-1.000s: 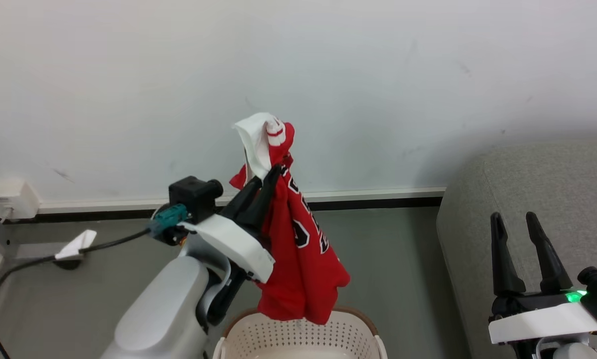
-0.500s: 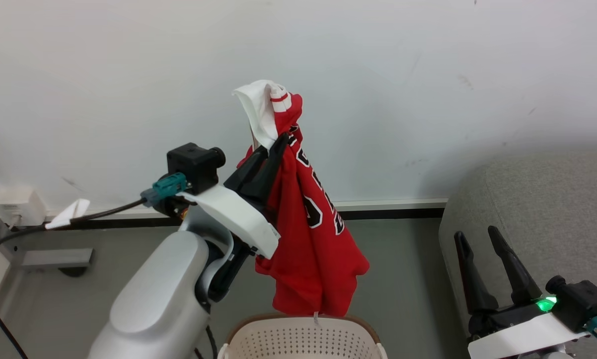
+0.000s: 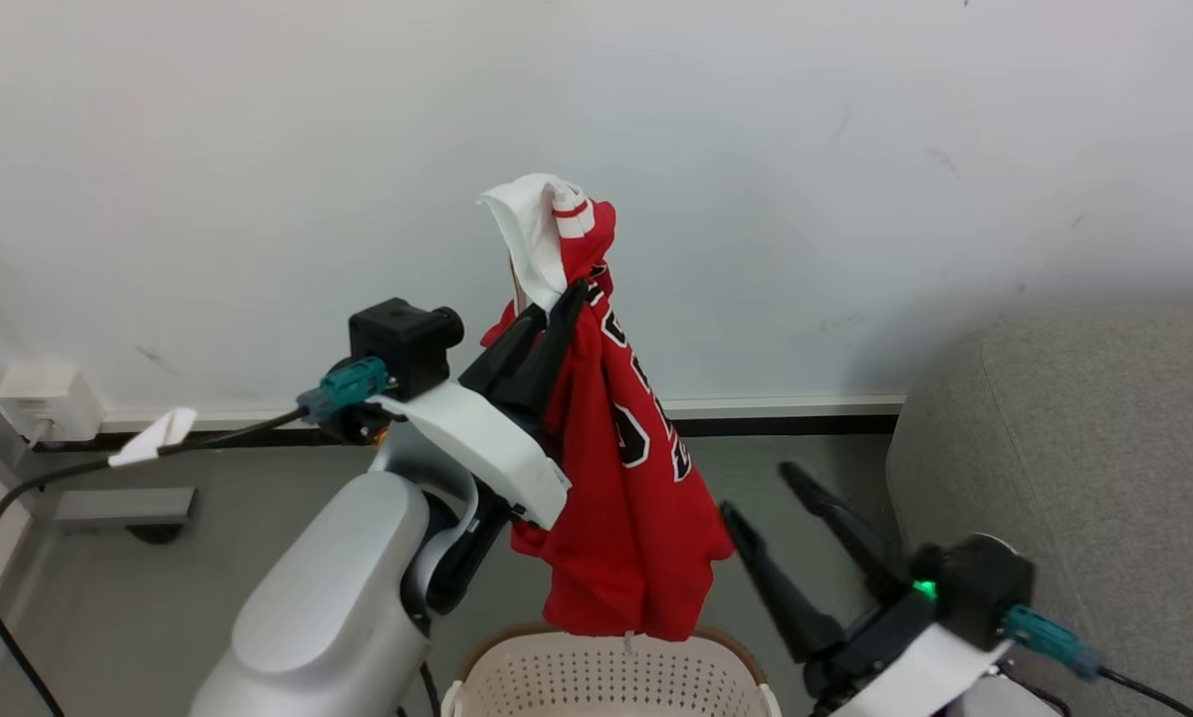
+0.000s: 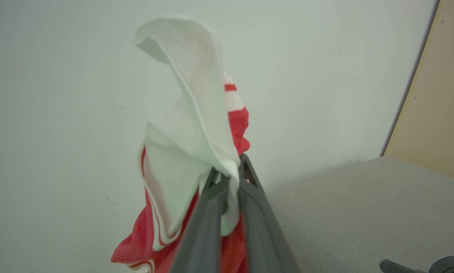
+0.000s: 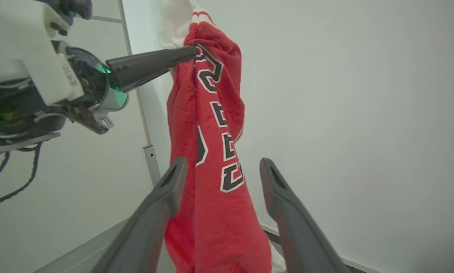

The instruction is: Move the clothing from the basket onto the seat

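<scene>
A red jersey [image 3: 626, 498] with dark white-outlined letters hangs from my left gripper [image 3: 557, 309], which is shut on its white-trimmed upper part. The same grip shows in the left wrist view, the left gripper [image 4: 229, 174] pinching white and red cloth [image 4: 193, 151]. The jersey's hem dangles just above the cream perforated basket [image 3: 606, 677] at the bottom edge. My right gripper [image 3: 766, 493] is open, its fingers tilted up-left, close to the jersey's right side. In the right wrist view the jersey [image 5: 215, 182] hangs beyond the open right gripper [image 5: 223, 167]. The grey sofa [image 3: 1104, 478] stands at the right.
A white wall fills the background, with a dark baseboard [image 3: 786, 426] along the grey floor. A wall socket [image 3: 44, 403] and a black cable [image 3: 19, 498] sit at the left. A beige panel [image 4: 435, 98] rises behind the sofa [image 4: 363, 204] in the left wrist view.
My right gripper has swung left and tilted towards the hanging jersey. The left gripper still holds the jersey up; the camera shifted slightly.
</scene>
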You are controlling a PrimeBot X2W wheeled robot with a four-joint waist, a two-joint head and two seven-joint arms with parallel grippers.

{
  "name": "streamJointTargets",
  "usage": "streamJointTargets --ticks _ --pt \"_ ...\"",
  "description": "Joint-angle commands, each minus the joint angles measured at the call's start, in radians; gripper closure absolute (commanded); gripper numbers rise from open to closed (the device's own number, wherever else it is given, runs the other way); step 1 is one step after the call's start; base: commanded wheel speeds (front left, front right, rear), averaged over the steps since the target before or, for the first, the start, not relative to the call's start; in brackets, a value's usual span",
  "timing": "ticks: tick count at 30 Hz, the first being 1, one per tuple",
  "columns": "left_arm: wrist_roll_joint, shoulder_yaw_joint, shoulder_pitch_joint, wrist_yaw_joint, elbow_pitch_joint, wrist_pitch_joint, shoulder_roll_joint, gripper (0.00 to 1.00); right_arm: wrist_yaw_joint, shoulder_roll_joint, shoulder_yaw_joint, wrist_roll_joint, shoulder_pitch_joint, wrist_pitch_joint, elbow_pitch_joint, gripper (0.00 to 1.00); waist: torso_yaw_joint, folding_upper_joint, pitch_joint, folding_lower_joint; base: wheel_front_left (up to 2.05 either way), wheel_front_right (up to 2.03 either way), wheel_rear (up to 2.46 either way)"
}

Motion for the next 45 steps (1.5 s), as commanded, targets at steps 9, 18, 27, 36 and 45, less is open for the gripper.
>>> streamJointTargets --ticks 9,18,27,36,45 --pt "-0.005 -0.035 0.014 -0.009 -0.004 -0.009 -0.029 1.00 -0.002 -0.016 0.260 0.064 -0.237 0.016 0.208 0.00 0.027 0.0000 -0.001 -0.0001 0.00 0.00 0.00" --pt "-0.007 -0.085 0.019 -0.025 -0.033 0.009 -0.059 1.00 -0.002 0.036 0.361 0.120 -0.345 0.001 0.431 0.00 0.083 0.0000 -0.004 -0.0001 0.00 0.00 0.00" --pt "-0.014 -0.134 0.027 -0.036 -0.056 0.031 -0.081 1.00 -0.002 0.069 0.405 0.169 -0.398 -0.001 0.561 0.00 0.138 0.0000 -0.011 -0.0001 0.00 0.00 0.00" --pt "-0.024 -0.147 0.028 -0.034 -0.065 0.041 -0.081 1.00 -0.002 0.106 0.434 0.204 -0.433 -0.001 0.633 0.00 0.166 0.0000 -0.016 -0.0001 0.00 0.00 0.00" --pt "-0.032 -0.139 0.032 -0.022 -0.055 0.031 -0.069 1.00 -0.002 0.101 0.426 0.230 -0.438 -0.001 0.630 1.00 0.163 0.0000 -0.015 -0.0001 0.00 0.00 0.00"
